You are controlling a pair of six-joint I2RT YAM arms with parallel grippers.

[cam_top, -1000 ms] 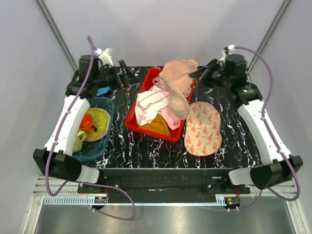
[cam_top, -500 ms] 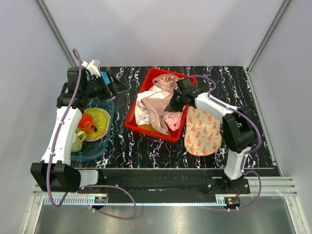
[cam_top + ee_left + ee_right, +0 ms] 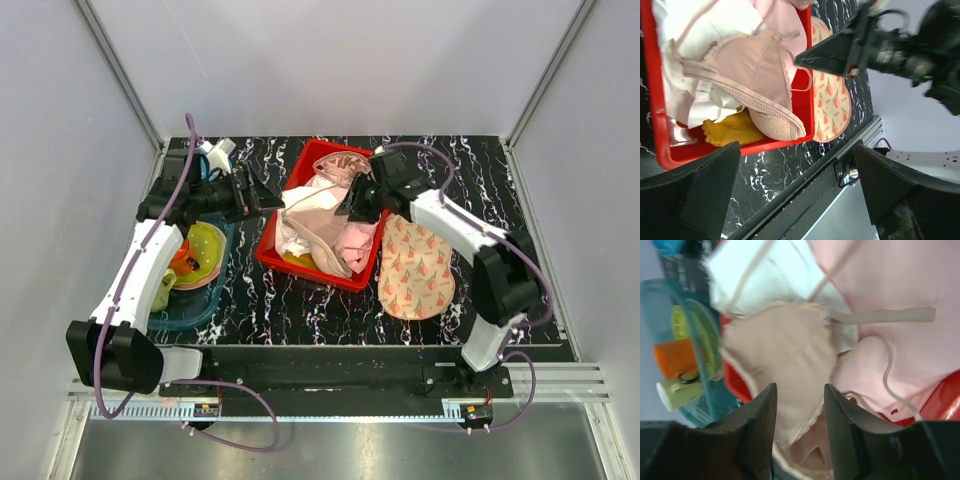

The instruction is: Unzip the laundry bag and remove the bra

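Marbled black table (image 3: 250, 290): bra (image 3: 757, 70) lies limp in bin (image 3: 654, 110), bag (image 3: 832, 105) beside. Light, floppy, 2 cups; I'd pinch its band. Left gripper (image 3: 796, 150) and right gripper (image 3: 799, 390) both spread, empty.

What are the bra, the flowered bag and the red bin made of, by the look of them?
The bra looks like soft matte fabric, with a dotted, lace-like band along its lower edge. The bag seems to be thin printed cloth, since it lies flat and limp. The bin is probably hard plastic, judging by its stiff straight rim and slight gloss.
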